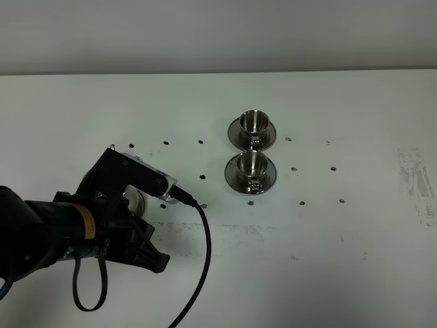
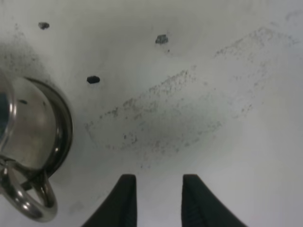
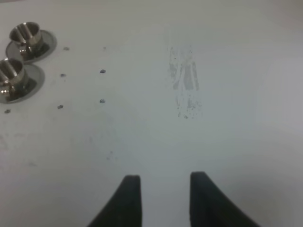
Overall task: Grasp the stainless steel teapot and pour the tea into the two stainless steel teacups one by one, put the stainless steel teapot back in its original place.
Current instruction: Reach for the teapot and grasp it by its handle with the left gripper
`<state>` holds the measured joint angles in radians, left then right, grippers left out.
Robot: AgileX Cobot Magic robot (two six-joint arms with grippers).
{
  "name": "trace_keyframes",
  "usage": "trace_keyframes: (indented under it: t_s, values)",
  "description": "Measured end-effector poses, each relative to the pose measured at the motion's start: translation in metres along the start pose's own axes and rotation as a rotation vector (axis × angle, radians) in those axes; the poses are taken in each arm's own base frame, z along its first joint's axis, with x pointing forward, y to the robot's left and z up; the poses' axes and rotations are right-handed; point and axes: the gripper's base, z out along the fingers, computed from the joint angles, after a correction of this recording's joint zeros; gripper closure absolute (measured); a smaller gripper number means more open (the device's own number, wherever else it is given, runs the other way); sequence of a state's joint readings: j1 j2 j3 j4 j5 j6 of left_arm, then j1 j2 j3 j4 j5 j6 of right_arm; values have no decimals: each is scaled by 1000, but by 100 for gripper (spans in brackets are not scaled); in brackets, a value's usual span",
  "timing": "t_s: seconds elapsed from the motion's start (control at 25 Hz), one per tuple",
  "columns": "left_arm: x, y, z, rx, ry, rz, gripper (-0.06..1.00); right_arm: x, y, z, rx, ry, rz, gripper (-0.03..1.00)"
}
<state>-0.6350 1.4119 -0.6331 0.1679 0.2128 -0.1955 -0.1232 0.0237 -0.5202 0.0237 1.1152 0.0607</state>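
The stainless steel teapot [image 2: 31, 127] sits at the edge of the left wrist view, its loop handle [image 2: 28, 204] towards the gripper. In the high view only a sliver of the teapot [image 1: 135, 202] shows under the left arm. A dark curved steel edge [image 2: 67, 130] rings it; I cannot tell if this is the tray. My left gripper [image 2: 158, 189] [image 1: 156, 261] is open and empty, beside the handle and over bare table. The two stainless steel teacups stand on their saucers mid-table, one behind [image 1: 252, 126] [image 3: 27, 35] and one in front [image 1: 250, 171] [image 3: 12, 75]. My right gripper [image 3: 163, 187] is open and empty, far from the cups. No tea shows.
The white table [image 1: 328, 260] carries small dark dots [image 1: 201, 142] and grey scuff marks [image 1: 413, 174]. The left arm's black cable [image 1: 203, 253] loops down to the front edge. The right arm is outside the high view.
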Motion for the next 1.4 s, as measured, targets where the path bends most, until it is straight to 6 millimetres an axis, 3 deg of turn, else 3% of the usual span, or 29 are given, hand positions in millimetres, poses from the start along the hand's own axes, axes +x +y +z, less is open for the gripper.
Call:
trace_keyframes:
  t_s: [0.28,1.4]
  values:
    - [6,12,19,-29,76,-33,70,0,0,0,0,0,0,69]
    - [16,51,17,-162,156,-102,70,0,0,0,0,0,1,69]
